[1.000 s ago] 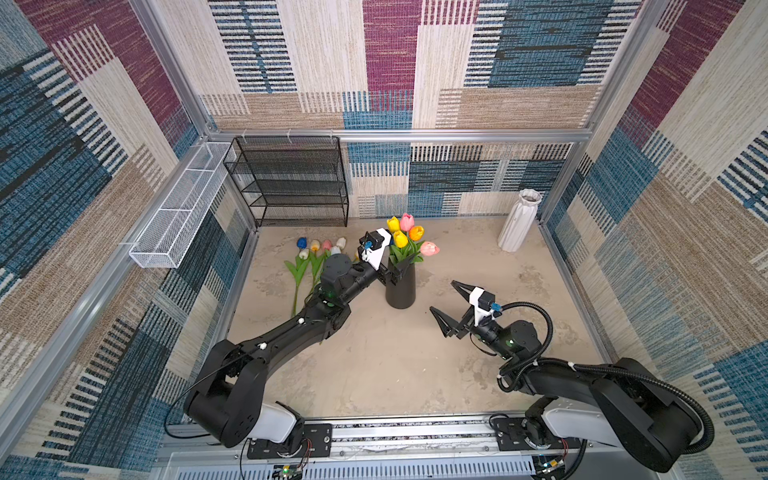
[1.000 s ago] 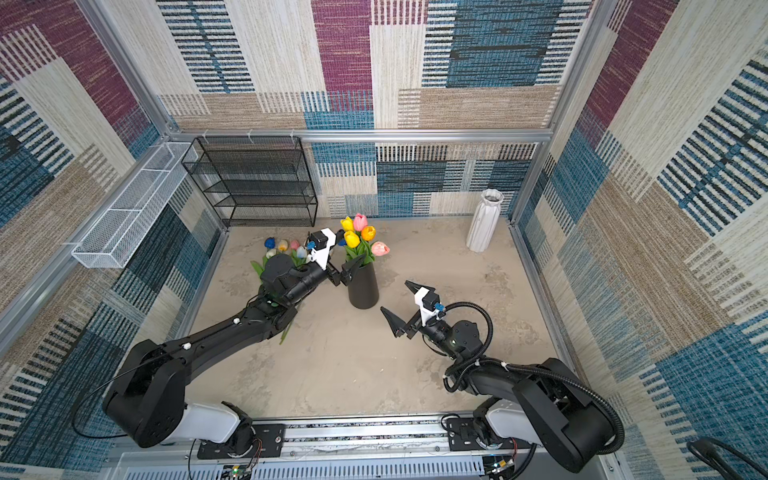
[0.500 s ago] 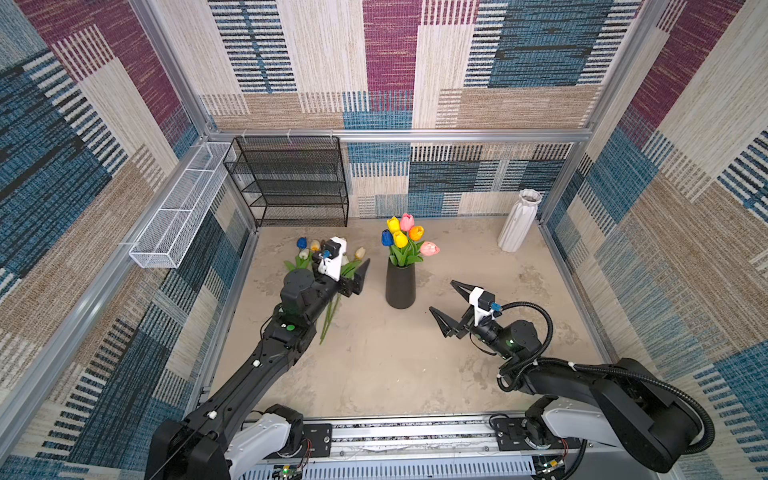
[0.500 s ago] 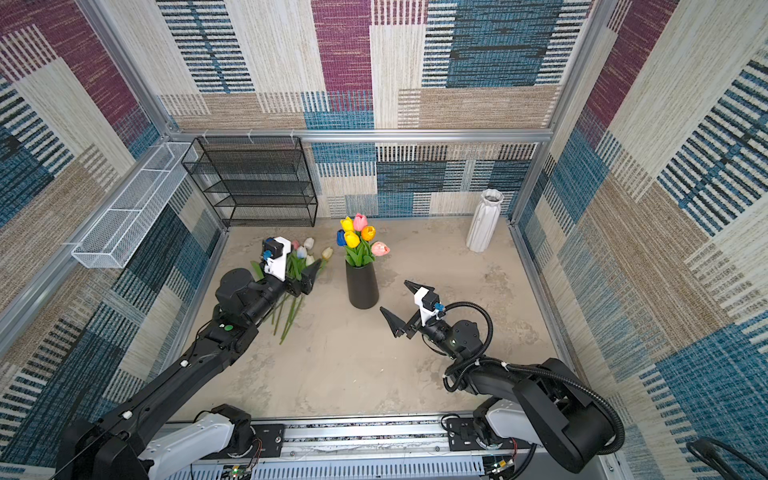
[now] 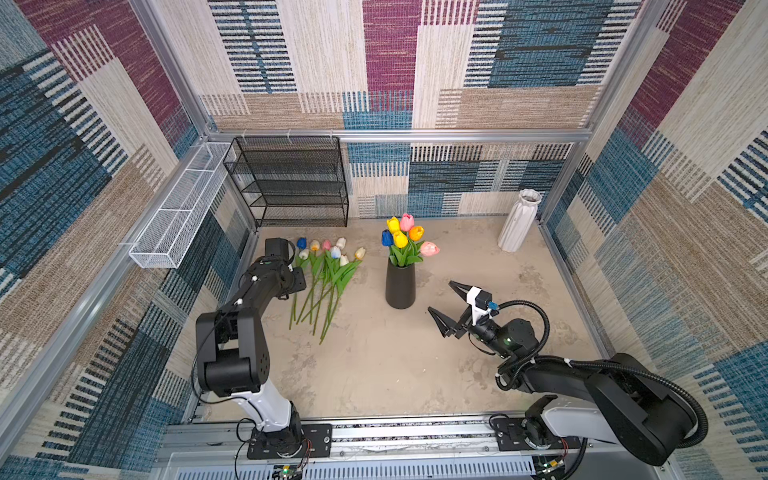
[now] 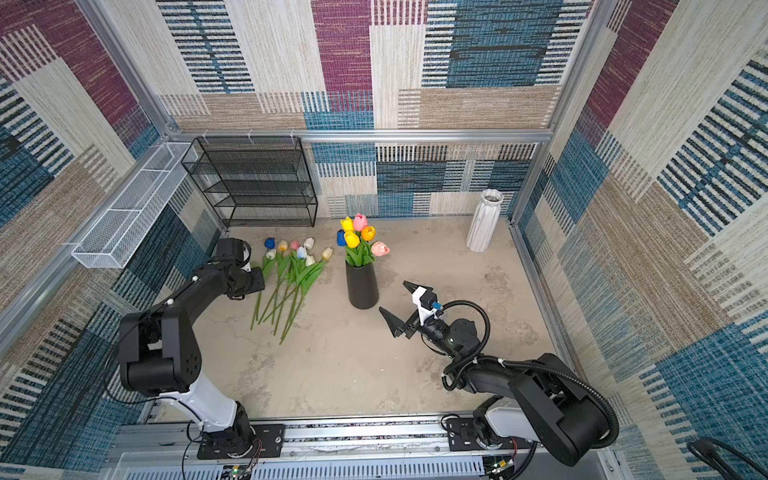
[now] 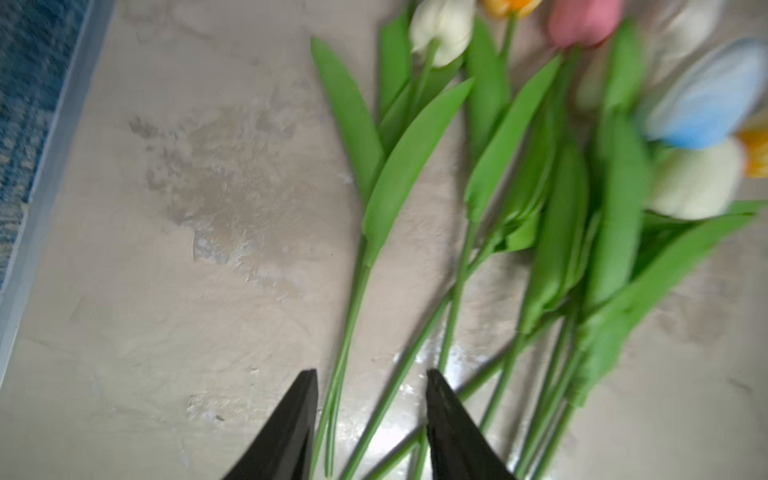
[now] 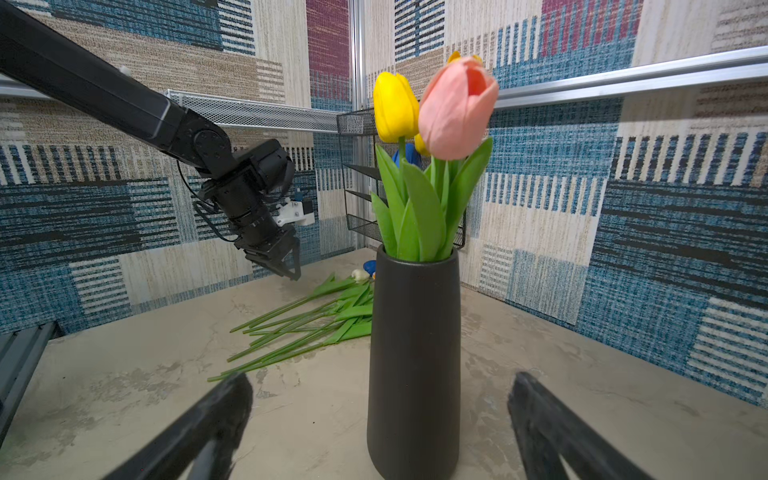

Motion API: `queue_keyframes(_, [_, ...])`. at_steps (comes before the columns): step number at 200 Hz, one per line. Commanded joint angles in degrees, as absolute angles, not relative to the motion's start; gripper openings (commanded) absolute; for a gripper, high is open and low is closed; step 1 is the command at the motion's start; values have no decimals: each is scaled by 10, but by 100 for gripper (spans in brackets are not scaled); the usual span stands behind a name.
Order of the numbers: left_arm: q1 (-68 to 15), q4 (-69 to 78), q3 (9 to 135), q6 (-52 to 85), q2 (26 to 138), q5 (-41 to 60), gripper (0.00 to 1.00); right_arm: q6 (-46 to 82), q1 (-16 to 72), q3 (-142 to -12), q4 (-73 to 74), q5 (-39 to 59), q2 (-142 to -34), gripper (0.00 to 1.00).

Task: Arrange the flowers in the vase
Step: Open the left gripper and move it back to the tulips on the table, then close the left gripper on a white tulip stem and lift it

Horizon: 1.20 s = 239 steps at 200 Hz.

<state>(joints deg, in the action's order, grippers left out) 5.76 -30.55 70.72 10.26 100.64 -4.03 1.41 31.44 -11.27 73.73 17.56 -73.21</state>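
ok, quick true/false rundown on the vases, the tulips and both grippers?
1. The black vase stands upright with tulips in it. True.
2. The white vase holds flowers. False: none show in it; it stands alone in the far corner.
3. The right gripper is shut on the black vase. False: its jaws are wide open and short of the vase.
4. Several loose tulips lie on the table beside the black vase. True.
5. The left gripper has a tulip lifted. False: its jaws are apart above the stems, holding nothing.
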Motion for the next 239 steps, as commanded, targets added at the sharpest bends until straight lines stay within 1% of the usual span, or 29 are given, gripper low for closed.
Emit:
queue_keyframes(1, [59,-407,758,60,1067,-53,41,12,315,-117,755,180,-730,100])
queue_keyframes(35, [61,-415,791,39,1116,-45,39,13,315,-116,756,180,-730,100])
queue_keyframes(46, [61,-417,799,39,1127,-47,33,13,315,-116,755,179,-729,100])
queue_keyframes(82, [60,-420,814,36,1138,-45,19,11,315,-116,753,177,-727,100])
queue_keyframes(94, [61,-420,817,34,1140,-46,17,11,315,-115,753,176,-726,100])
queue_keyframes(115, [61,-422,818,32,1139,-45,12,11,315,-115,753,177,-725,100])
queue_keyframes(140, [60,-422,817,28,1135,-48,12,11,315,-116,752,175,-725,100])
queue_keyframes(143, [60,-422,818,27,1135,-48,14,11,315,-116,752,175,-725,100])
queue_keyframes(149, [61,-421,820,26,1137,-47,22,11,315,-115,752,176,-725,100])
queue_keyframes(153, [60,-422,820,24,1137,-46,23,11,315,-115,752,177,-724,100])
queue_keyframes(185, [61,-420,825,18,1151,-46,23,11,315,-116,751,178,-725,100])
queue_keyframes(196, [60,-421,826,18,1154,-46,18,11,315,-116,751,177,-724,100])
queue_keyframes(211, [61,-420,824,19,1152,-52,17,11,315,-116,751,178,-723,100])
queue_keyframes(239, [59,-421,821,21,1143,-55,11,11,315,-115,751,177,-722,100])
